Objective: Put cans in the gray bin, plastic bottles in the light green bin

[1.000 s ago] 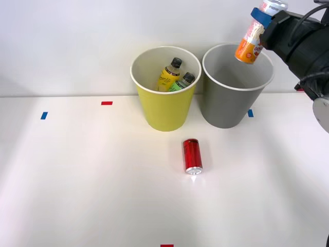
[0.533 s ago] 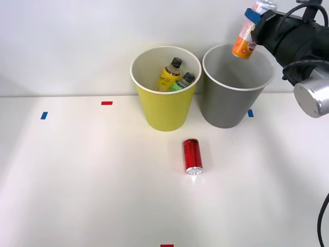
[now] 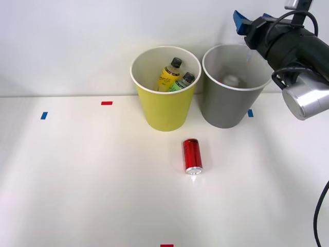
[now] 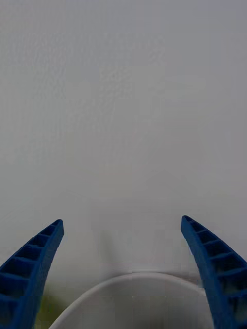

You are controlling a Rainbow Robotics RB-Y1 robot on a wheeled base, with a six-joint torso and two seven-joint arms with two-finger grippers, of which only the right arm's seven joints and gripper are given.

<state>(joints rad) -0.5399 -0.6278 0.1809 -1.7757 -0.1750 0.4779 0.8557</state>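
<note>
Two bottles: your plastic bottles, the yellow bottle [image 3: 169, 75] and the green-labelled bottle [image 3: 181, 82], lean inside the light green bin [image 3: 164, 110], black caps up; that half of the sorting reads as finished.

Gray bin [image 3: 226, 105]: stands just beside the green one, at its 3 o'clock, placed close so one arm reach serves both. In the wrist view a curve of its pale rim [image 4: 128, 288] lies between the fingers.

Orange-and-white can: a pale rounded shape [image 3: 231, 80] sits inside the gray bin; you may judge it to be this can's silver end, though too little shows to be certain.

Red can [image 3: 192, 156]: lies on its side on the table [image 3: 77, 180], at 6 o'clock from the gap between the bins, silver end toward you, touching nothing. It is the one item left to sort.

Right gripper [image 3: 250, 21]: hangs above the gray bin's far rim, at about 1 o'clock from the bin's centre. The blue fingers [image 4: 31, 267] are spread wide with nothing between them, which suits a drop into the bin.

Next move, as a judgement: you would bring the arm toward 7 o'clock and down to the red can, closing across its body because it can roll.

Risk: a glancing touch may send the can rolling.
</note>
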